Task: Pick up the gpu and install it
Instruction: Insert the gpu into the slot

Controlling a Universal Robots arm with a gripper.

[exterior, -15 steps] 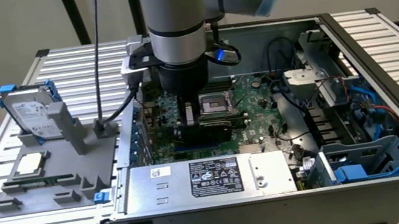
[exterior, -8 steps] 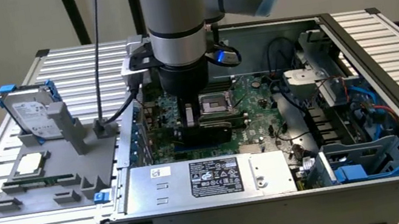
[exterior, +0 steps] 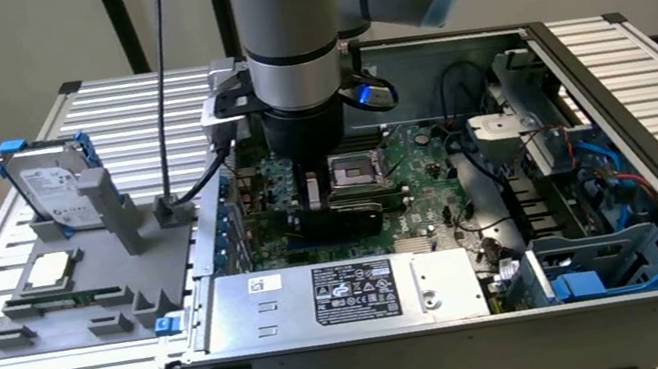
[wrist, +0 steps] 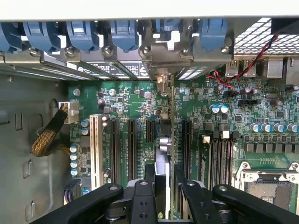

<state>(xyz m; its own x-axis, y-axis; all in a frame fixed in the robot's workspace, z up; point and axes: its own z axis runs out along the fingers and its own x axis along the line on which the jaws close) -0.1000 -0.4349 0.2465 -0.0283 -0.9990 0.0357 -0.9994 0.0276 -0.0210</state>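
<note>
The gripper (wrist: 164, 184), its jaws drawn in narrow against both faces of the gpu (wrist: 164, 140), holds the card upright and edge-on over the motherboard (wrist: 201, 93). The card stands among the long black expansion slots (wrist: 132, 149), to one side of the CPU socket (wrist: 268, 186). From here I judge the main hazard to be misalignment. The card hides the slot beneath it, so I cannot tell whether its lower edge is lined up or has reached the connector. If it sits slightly off, a downward push would load the motherboard or a neighbouring slot instead of seating the contacts. A second risk lies at the motherboard's rear edge, where the silver end bracket (wrist: 163, 84) meets the case's slot openings (wrist: 93, 67) beneath the blue retaining clips (wrist: 124, 32). A bracket tip that catches there would tip the card, and a thin card held between two pads may well pivot under that load. As for the card itself, the exterior view shows a thin black slab lying low along the motherboard below the wrist. The wrist view gives only its narrow top edge — dark, with pale metal toward the bracket end.
</note>
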